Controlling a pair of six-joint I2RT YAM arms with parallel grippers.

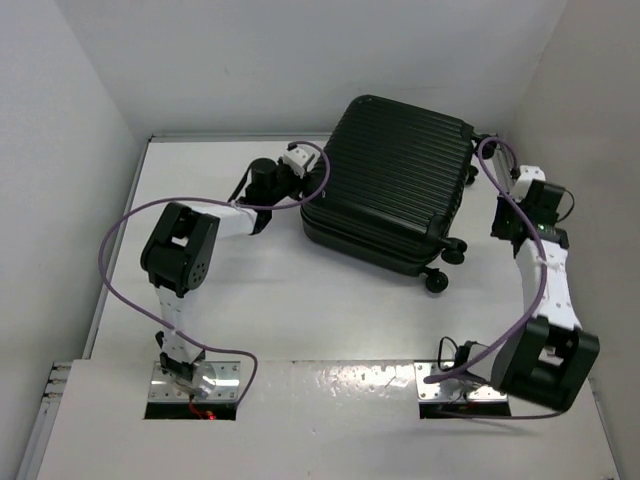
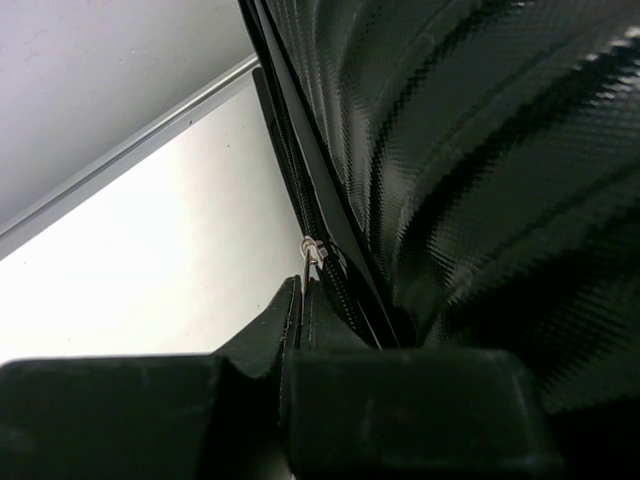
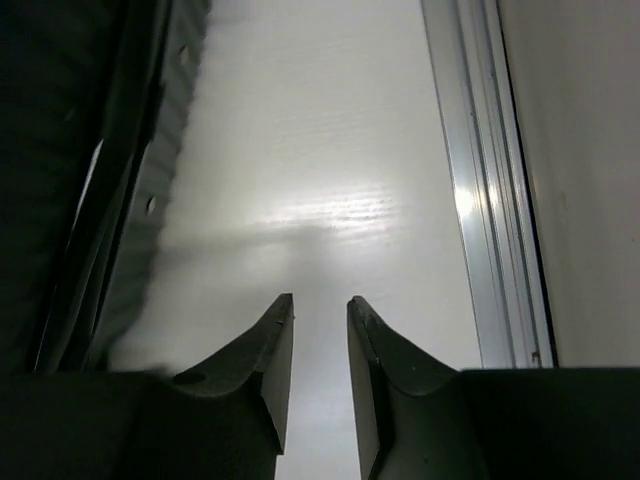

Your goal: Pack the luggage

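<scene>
The luggage (image 1: 395, 180), a black ribbed hard-shell suitcase, lies closed on the white table with its wheels toward the near right. My left gripper (image 1: 308, 185) is pressed against its left edge. In the left wrist view the left gripper (image 2: 302, 285) has its fingers pressed together on the zipper pull (image 2: 313, 248), whose silver link shows just past the tips beside the zipper track. My right gripper (image 1: 520, 188) hovers to the right of the suitcase. In the right wrist view the right gripper (image 3: 320, 305) is partly open over bare table, with nothing between its fingers.
A metal rail (image 3: 490, 200) and the side wall run close along the right of the right gripper. The suitcase side (image 3: 60, 150) is close on its left. Two wheels (image 1: 445, 265) stick out at the suitcase's near right corner.
</scene>
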